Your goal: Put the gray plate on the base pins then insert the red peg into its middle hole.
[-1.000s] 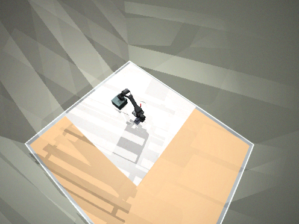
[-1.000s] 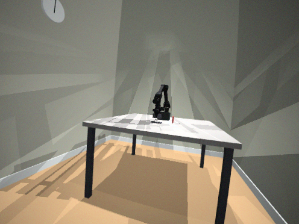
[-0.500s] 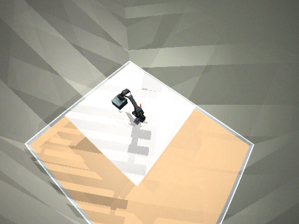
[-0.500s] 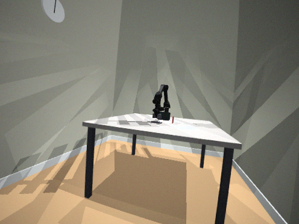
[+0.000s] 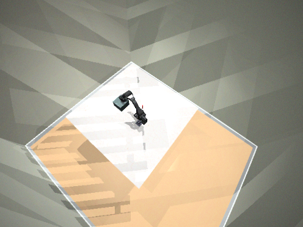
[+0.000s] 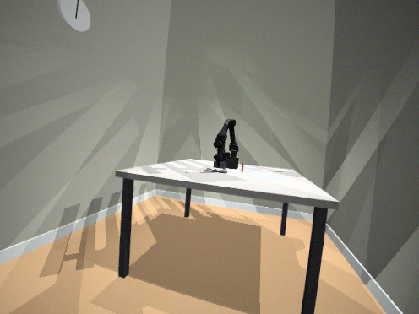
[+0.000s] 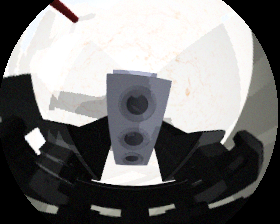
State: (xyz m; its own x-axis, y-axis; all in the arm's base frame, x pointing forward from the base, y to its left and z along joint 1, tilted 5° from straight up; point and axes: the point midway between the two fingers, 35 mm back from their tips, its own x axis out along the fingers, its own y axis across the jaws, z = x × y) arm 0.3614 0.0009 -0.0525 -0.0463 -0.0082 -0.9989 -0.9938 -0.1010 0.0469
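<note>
Both long sides of the gray plate [image 5: 138,123] [image 6: 223,165] [image 7: 150,127] are sitting in the pincer's [image 5: 143,121] [image 6: 222,162] [image 7: 133,135] grasp, lower centre of the wrist view. Probably it is handling light, stiff and slightly slippery.

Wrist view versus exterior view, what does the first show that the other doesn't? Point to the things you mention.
Only the wrist view: three round holes along the gray plate [image 7: 114,121], gripped by the gripper [image 7: 134,116].

Only the exterior view: the wall clock [image 6: 73,12] and the table's legs [image 6: 126,227].

Both: the red peg [image 6: 242,168] [image 7: 66,11] and the white table top [image 6: 270,185] [image 7: 200,65].
</note>
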